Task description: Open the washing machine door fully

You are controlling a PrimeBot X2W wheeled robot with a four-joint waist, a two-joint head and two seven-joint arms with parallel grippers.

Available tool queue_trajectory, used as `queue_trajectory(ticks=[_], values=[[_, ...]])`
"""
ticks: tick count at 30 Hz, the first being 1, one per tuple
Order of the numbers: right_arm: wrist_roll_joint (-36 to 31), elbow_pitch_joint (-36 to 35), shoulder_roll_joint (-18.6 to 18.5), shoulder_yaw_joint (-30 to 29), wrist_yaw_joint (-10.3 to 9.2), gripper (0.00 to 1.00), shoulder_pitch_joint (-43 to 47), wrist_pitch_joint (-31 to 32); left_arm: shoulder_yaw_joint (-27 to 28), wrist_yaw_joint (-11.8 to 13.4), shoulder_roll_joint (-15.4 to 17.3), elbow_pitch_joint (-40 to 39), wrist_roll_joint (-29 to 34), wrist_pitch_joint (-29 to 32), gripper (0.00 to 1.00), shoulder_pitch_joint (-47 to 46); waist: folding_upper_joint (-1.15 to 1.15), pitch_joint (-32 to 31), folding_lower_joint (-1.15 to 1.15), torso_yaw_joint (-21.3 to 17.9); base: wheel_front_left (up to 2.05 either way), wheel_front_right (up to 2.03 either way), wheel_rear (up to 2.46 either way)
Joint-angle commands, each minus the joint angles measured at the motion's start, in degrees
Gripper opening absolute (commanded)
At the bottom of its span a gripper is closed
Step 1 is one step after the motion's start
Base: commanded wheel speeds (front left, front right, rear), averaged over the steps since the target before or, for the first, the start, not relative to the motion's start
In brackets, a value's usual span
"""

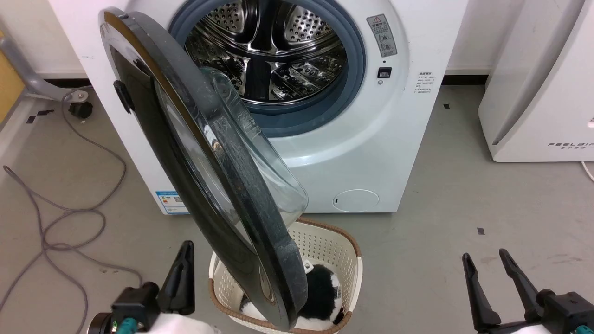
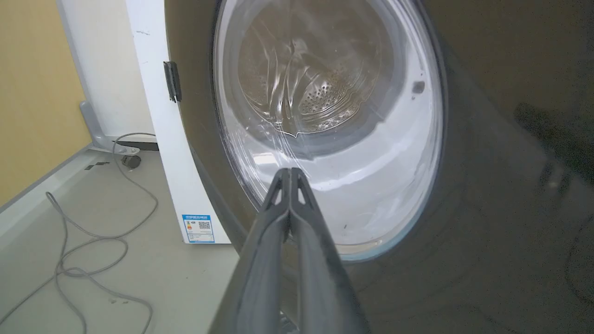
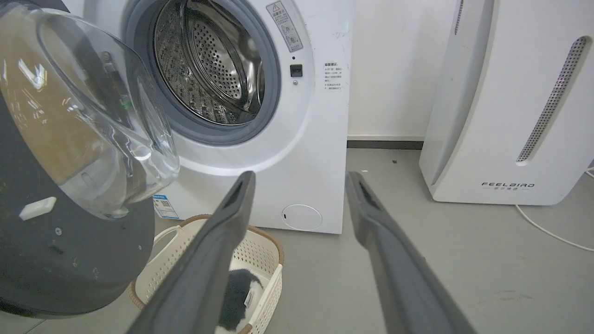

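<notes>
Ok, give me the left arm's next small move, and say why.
Probably slip the left gripper, jaws shut, round the free edge of the washing machine door and nudge its inner rim toward the robot's left. The door stands only part open, jutting out over the basket, and the gripper sits on its outer-face side, where a push would close it.

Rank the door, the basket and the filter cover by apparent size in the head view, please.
1. washing machine door, though nearest the camera.
2. laundry basket, partly hidden behind it.
3. filter cover.
</notes>
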Motion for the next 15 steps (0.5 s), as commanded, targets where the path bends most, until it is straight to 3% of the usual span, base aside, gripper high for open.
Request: queue_trajectory(ticks=[1,8,15], values=[[-0.35,0.32,0.28,-0.03,-0.04,1.0,-0.3,-0.41,0.78,-0.38,-0.83,-1.27,-2.45,0.37,0.0,-0.24,0.0,0.03,0.0,0.07,0.0,0.0,0.0],[-0.33,0.82,0.29,-0.24,-0.04,1.0,-0.18,-0.68,3.46,1.48,-0.9,-11.61,-5.12,2.85,0.0,-0.74,0.0,0.04,0.0,0.22,0.0,0.0,0.0],[-0.23,0.83,0.29,-0.3,-0.04,1.0,-0.27,-0.97,4.4,3.88,1.35,-28.06,-1.75,5.54,0.0,-4.37,0.0,0.21,0.0,0.47,0.0,0.0,0.0]])
